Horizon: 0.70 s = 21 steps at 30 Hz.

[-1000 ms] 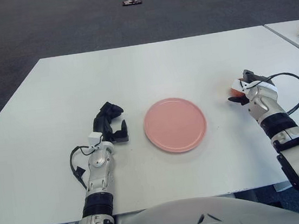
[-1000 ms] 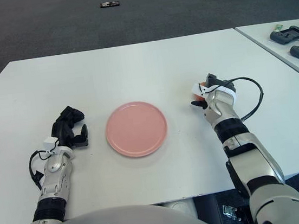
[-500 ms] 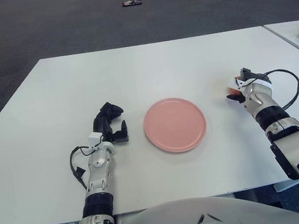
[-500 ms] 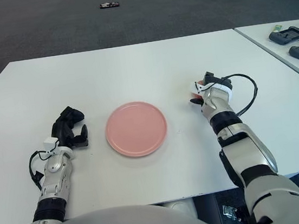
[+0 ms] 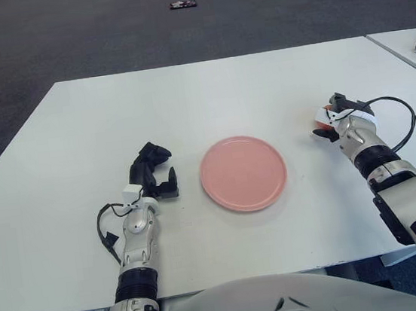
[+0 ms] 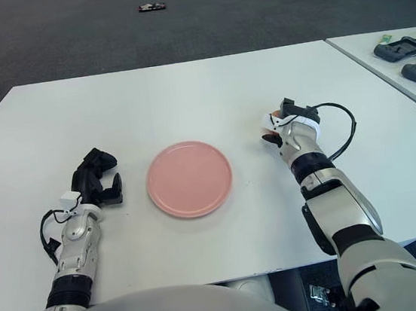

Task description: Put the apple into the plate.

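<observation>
White counter [image 5: 245, 90]: one pink plate [image 5: 243, 172] lying flat near the middle. Left hand [image 5: 152, 175] shows just left of the plate; right hand [image 5: 338, 119] well to its right, fingers around an apple [image 5: 324, 120].

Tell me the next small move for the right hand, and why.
Probably close the fingers on the apple first, then lift and carry leftward toward the pink plate: the right hand is still closing around the apple at the plate's right, and the plate holds nothing. The left hand shows left of the plate.
</observation>
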Each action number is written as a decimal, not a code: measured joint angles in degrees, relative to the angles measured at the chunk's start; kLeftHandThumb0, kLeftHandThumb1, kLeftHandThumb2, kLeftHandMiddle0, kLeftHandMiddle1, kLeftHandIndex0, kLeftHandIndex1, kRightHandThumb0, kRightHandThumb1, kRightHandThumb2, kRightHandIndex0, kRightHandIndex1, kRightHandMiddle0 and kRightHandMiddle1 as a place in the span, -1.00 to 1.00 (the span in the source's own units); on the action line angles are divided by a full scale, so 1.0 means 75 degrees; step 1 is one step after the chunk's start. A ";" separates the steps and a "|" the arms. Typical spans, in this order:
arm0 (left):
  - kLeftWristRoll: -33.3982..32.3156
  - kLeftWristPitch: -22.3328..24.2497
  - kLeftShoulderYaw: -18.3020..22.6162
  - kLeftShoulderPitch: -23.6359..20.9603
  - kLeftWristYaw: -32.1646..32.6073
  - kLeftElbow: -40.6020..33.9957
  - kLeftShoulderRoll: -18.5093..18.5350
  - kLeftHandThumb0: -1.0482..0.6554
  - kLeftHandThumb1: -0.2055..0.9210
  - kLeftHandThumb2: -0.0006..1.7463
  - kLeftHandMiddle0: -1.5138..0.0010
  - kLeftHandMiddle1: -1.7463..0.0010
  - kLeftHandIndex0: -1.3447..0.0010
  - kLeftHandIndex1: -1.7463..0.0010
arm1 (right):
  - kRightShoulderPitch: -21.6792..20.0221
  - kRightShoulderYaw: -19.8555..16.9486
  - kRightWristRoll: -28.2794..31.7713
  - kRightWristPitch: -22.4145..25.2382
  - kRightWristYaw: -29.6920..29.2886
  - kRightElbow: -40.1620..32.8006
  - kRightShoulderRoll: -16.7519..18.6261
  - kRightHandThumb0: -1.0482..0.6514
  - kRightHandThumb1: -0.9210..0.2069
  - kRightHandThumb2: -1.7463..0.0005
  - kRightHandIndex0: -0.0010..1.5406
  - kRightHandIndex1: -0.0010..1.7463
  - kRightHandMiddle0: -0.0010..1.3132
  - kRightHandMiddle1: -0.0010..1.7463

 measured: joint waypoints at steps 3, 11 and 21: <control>0.0001 -0.0038 0.0001 0.0000 0.0000 0.0020 -0.0002 0.22 -0.78 1.00 -0.22 -1.00 -0.07 -0.90 | 0.0011 -0.0073 0.0088 -0.0008 -0.0271 0.0037 0.0047 -0.31 -0.08 -0.38 -0.66 0.91 -0.21 0.98; 0.0008 -0.0167 -0.0003 0.0000 0.0002 0.0085 -0.0008 0.22 -0.78 1.00 -0.21 -1.00 -0.07 -0.90 | 0.0035 -0.0283 0.0326 0.0351 -0.1127 0.0090 0.0350 0.19 0.49 -0.80 -0.01 0.99 -0.09 0.94; -0.0055 -0.0133 0.0041 -0.0005 0.0004 0.0082 -0.0054 0.22 -0.79 1.00 -0.22 -1.00 -0.08 -0.89 | 0.0051 -0.0539 0.0741 0.0148 -0.1688 0.0119 0.0482 0.22 0.67 -0.91 0.17 0.88 -0.03 1.00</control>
